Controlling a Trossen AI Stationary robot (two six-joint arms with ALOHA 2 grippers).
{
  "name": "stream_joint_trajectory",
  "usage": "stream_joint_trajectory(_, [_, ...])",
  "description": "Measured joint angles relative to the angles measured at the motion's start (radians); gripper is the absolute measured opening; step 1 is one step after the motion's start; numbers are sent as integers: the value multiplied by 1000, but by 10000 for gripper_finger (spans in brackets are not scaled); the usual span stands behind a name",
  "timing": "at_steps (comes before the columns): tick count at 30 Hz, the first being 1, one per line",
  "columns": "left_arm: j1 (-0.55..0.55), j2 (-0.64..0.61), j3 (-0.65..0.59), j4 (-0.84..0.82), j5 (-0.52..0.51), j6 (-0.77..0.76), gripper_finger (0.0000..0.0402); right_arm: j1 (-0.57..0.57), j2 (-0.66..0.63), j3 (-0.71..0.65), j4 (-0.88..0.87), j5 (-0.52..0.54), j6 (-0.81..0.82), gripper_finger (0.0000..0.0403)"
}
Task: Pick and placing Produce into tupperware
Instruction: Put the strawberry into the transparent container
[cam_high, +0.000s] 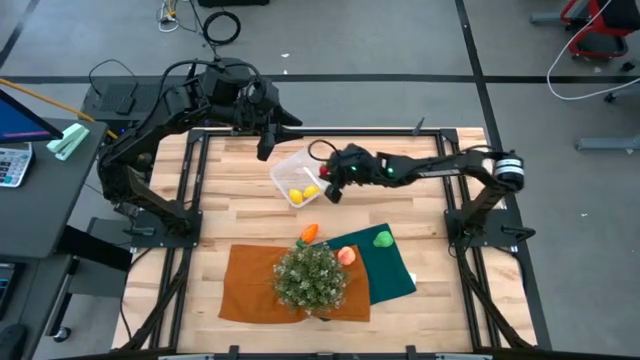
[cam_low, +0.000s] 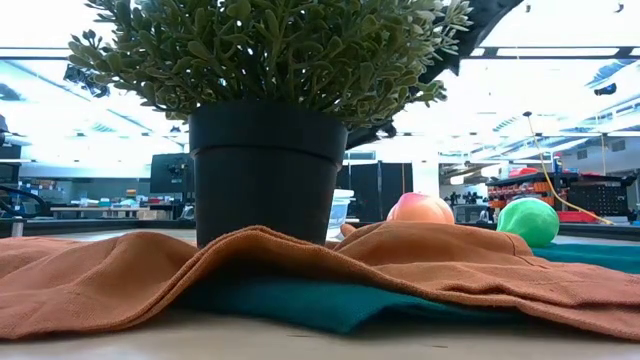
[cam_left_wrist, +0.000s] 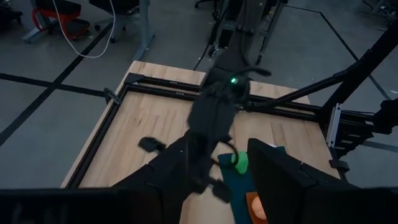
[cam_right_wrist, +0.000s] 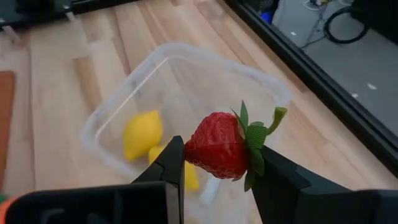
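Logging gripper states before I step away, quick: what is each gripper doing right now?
Left gripper: open, holding nothing, beside the tupperware.
Right gripper: closed on a red strawberry, above the tupperware.

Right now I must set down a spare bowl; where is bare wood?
Bare wood lies left of the tupperware, and right of the green cloth. Crowded: the right gripper holds a strawberry over the tupperware; plant stands on the orange cloth.
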Motion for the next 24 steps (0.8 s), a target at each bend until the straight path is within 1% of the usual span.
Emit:
stream_joint_trajectory(5, [0, 0, 0, -5, 0, -2, 173, -34, 95, 100, 1, -35, -9, 91])
stream_joint_trajectory(13, [0, -5, 0, -23, 0, 2, 174, -56, 205, 231, -21, -148, -56, 91])
stream_joint_trajectory(19, [0, -5, 0, -25, 0, 5, 175, -56, 272, 339, -138, -182, -83, 91])
stream_joint_trajectory(24, [0, -5, 0, -25, 0, 5, 175, -61, 323, 442, -264, -186, -111, 91])
